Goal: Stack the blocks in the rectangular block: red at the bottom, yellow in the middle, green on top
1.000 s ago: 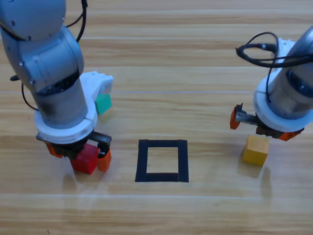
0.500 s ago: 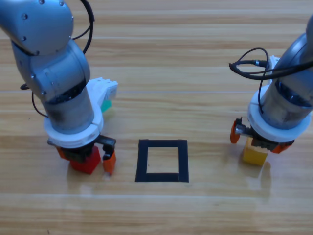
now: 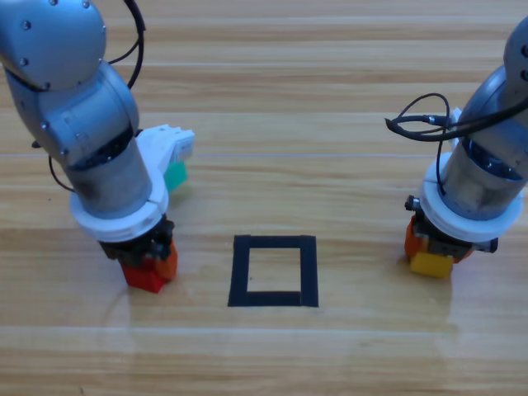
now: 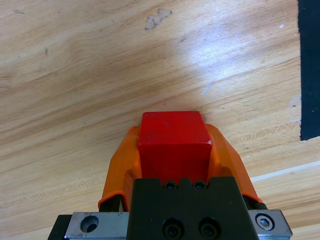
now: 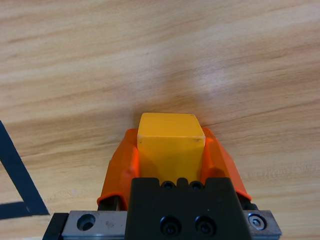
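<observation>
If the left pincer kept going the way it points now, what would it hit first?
Most likely the table: the left pincer points down at bare wood, shut on the red cube. How close the cube is remains unclear.

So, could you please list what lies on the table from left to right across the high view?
Red cube in the left gripper → teal-green cube → black tape rectangle → yellow cube in the right gripper.

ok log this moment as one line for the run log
left gripper shut on red cube | right gripper shut on yellow cube | green cube behind left arm | tape rectangle holds no cube
</observation>
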Robot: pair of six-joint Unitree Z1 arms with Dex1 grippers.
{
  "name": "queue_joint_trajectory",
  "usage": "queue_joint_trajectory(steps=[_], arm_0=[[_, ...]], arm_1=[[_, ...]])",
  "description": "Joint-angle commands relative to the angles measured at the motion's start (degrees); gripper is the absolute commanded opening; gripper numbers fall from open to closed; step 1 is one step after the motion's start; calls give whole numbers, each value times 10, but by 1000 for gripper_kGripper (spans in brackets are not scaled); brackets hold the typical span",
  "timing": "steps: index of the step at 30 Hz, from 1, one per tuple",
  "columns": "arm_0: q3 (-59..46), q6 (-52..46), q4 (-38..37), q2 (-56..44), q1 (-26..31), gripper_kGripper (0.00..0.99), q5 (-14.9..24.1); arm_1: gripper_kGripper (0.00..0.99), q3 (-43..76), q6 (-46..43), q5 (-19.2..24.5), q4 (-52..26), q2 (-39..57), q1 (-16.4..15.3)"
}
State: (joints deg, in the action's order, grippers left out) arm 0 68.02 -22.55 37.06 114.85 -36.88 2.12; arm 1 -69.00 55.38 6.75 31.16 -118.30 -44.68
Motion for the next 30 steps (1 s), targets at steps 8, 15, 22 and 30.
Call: queue_joint_trajectory(steps=[8, 15, 22, 30], arm_0=[[72, -55, 36, -13, -39, 74, 10], [207, -131, 101, 35, -116, 75, 8], [347, -267, 214, 95, -179, 75, 60], [368, -399, 256, 117, -206, 81, 88]], arm_1=[[17, -51, -105, -10, 130, 94, -22], [18, -58, -137, -24, 145, 82, -23], [18, -58, -147, -32, 145, 80, -23], [20, -63, -150, -34, 145, 70, -23]])
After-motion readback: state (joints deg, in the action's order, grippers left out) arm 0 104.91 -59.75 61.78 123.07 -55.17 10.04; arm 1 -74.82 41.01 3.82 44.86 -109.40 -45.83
